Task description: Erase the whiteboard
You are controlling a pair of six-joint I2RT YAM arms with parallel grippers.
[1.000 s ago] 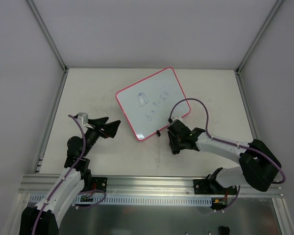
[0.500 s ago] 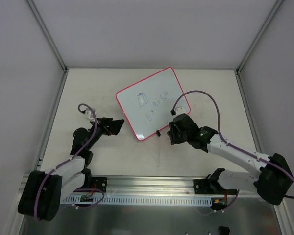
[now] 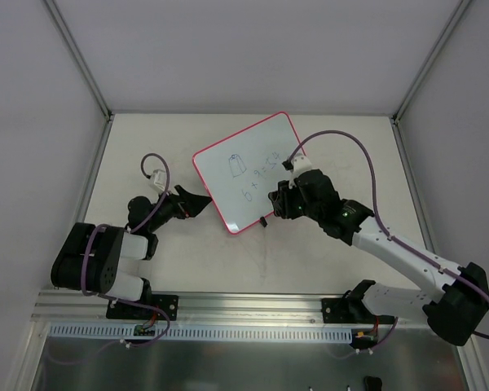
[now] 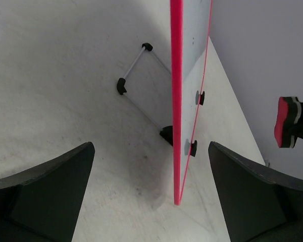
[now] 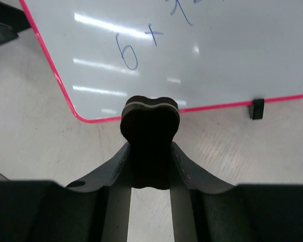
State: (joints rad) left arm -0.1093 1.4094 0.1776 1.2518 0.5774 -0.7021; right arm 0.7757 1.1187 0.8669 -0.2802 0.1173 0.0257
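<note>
The whiteboard [image 3: 248, 167] with a pink-red rim stands tilted on its feet at the table's middle and carries dark scribbles. My left gripper [image 3: 200, 204] is open at the board's near-left edge. In the left wrist view the board's rim [image 4: 177, 101] runs edge-on between the spread fingers [image 4: 50, 194], untouched. My right gripper [image 3: 278, 200] is shut on the black eraser [image 5: 150, 126] and holds it just off the board's near edge [image 5: 202, 55], below the written "6 +". The eraser also shows in the left wrist view [image 4: 284, 128].
A black foot [image 5: 257, 108] sticks out at the board's near edge. A wire stand with black tips [image 4: 134, 65] lies behind the board. Grey walls and metal rails [image 3: 90, 195] enclose the table on three sides.
My left gripper has moved right, up to the board's edge. My right gripper has lifted and moved away from me with the eraser, to the board's near edge.
</note>
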